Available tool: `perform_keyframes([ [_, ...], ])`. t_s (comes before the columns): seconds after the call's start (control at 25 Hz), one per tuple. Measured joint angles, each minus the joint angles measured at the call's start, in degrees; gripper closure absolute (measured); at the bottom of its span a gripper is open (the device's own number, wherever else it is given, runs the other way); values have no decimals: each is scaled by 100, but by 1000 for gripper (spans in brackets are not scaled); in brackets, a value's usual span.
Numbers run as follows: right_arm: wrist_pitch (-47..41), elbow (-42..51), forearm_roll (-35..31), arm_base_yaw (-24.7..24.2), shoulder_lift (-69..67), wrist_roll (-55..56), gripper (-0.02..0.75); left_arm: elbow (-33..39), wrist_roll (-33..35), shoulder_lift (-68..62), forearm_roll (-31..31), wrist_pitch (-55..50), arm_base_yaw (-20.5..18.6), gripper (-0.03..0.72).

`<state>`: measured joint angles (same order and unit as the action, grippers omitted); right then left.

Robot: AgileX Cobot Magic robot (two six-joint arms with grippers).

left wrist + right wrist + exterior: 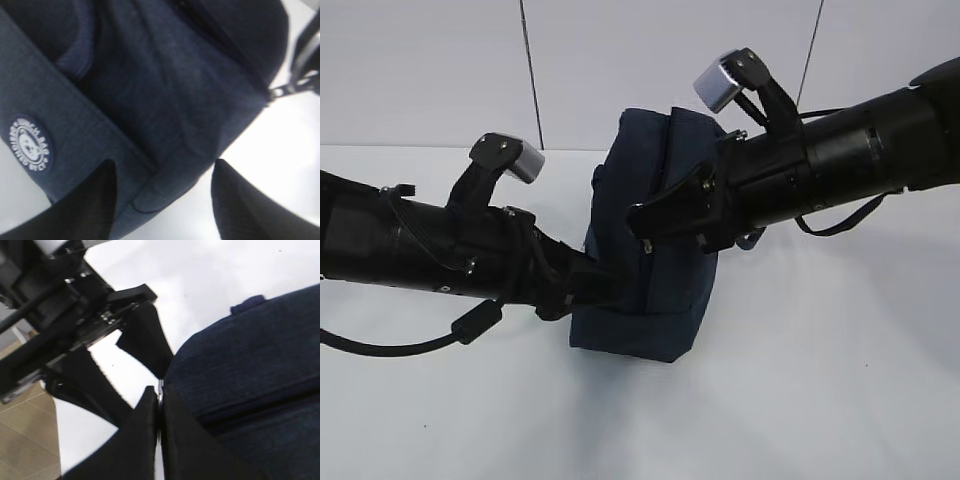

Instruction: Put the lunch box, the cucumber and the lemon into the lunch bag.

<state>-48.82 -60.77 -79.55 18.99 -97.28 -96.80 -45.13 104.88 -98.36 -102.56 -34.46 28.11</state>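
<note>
Apparently late stage: no lunch box, cucumber or lemon visible, lunch bag [655, 250] mid-desk [820, 380], right gripper [159, 405] clenched on something thin at its zipper, left gripper [162, 200] spread around its corner, grasp unclear.

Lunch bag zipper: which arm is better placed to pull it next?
Right, probably. The right hand is shut at the lunch bag zipper line, apparently pinching the pull. The left hand straddles the bag's lower corner, better suited to bracing.

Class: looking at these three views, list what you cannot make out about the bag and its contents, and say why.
- Dark navy fabric lunch bag: its inside is hidden in every view by its own walls.
- Exterior view: left gripper tips hard to make out, dark against the dark bag.
- Right wrist view: shut right gripper pinches something too small to identify.
</note>
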Motion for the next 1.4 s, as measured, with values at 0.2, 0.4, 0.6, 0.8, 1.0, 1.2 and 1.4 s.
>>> perform_keyframes([
  [0.2, -149, 0, 0, 0, 0, 0, 717, 0, 119, 0, -12, 407, 0, 266],
  [0.4, -232, 0, 212, 0, 0, 91, 717, 0, 193, 0, -12, 574, 0, 266],
  [0.6, -291, 0, 455, 0, 0, 308, 717, 0, 384, 103, 377, 683, 0, 267],
  [0.8, -304, 0, 477, 0, 0, 351, 717, 0, 1044, 180, 508, 683, 0, 267],
  [1.0, -366, -13, 490, 0, 0, 360, 717, 0, 1651, 100, 237, 454, 0, 267],
  [1.2, -495, -13, 511, 0, 0, 372, 717, -68, 2080, -82, 15, -51, 0, 267],
  [1.4, -547, -13, 523, 0, 0, 432, 717, -91, 2128, -90, 3, -96, 0, 349],
])
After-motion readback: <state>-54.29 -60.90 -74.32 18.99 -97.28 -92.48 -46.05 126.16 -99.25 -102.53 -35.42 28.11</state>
